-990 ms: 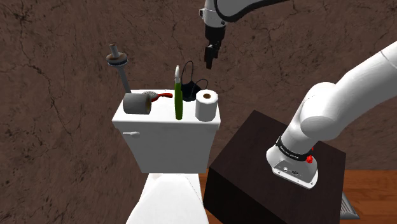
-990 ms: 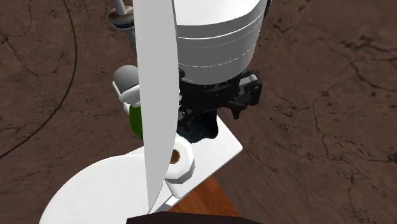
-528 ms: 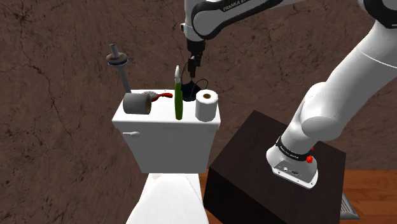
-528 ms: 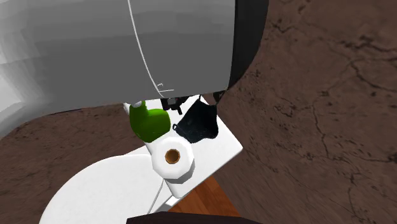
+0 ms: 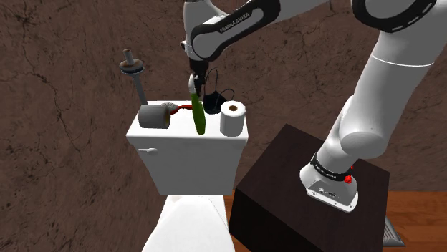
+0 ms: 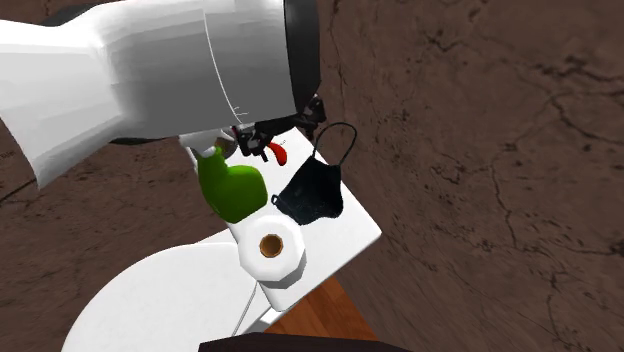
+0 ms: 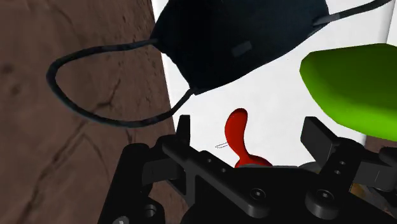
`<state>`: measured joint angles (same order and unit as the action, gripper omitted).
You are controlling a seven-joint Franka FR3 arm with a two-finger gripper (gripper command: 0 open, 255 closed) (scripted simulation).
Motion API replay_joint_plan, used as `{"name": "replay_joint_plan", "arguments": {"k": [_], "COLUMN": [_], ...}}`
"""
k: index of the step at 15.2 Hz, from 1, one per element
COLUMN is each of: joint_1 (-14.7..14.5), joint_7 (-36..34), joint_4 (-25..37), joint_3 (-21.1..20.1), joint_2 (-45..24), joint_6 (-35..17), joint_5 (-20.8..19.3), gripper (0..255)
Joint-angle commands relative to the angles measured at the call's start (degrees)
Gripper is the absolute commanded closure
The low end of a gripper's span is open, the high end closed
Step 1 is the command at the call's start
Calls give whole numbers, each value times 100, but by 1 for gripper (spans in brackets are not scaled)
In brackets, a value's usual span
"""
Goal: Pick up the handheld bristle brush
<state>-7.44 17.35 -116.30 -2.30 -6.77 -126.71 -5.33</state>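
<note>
The brush [image 5: 175,108] lies on the white toilet tank lid [image 5: 179,133], its bristle head behind a grey roll [image 5: 152,117] and its curved red handle [image 7: 237,126] pointing toward the black face mask [image 7: 235,38]. My gripper [image 5: 194,80] hangs open just above the lid, over the handle end and beside the leaning green object [image 5: 200,113]. In the wrist view the gripper [image 7: 250,137] has its fingers [image 7: 184,131] apart, with the red handle between them and untouched. In the second exterior view the handle tip [image 6: 279,152] shows under the hand.
A white toilet paper roll [image 5: 232,118] stands at the lid's right end, with the mask [image 5: 215,99] behind it. A grey plunger-like tool [image 5: 133,70] leans on the brown wall. The dark stand [image 5: 301,193] sits at lower right and the toilet bowl [image 6: 160,300] below the tank.
The arm has swung toward the shoulder view's left and lowered, bringing the gripper from above the mask to over the brush's red handle. The green object has tipped to the left; nothing else on the lid has moved.
</note>
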Motion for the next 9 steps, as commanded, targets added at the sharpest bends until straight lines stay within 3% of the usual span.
{"name": "replay_joint_plan", "arguments": {"k": [1, 6, 9], "joint_1": [-25, -148, -162], "joint_7": [114, 292, 292], "joint_4": [400, 1321, 1351], "joint_3": [-32, -145, -147], "joint_2": [-475, -1494, -1651], "joint_6": [-102, -248, -378], "joint_5": [-9, -71, -91], "gripper": [0, 0, 0]}}
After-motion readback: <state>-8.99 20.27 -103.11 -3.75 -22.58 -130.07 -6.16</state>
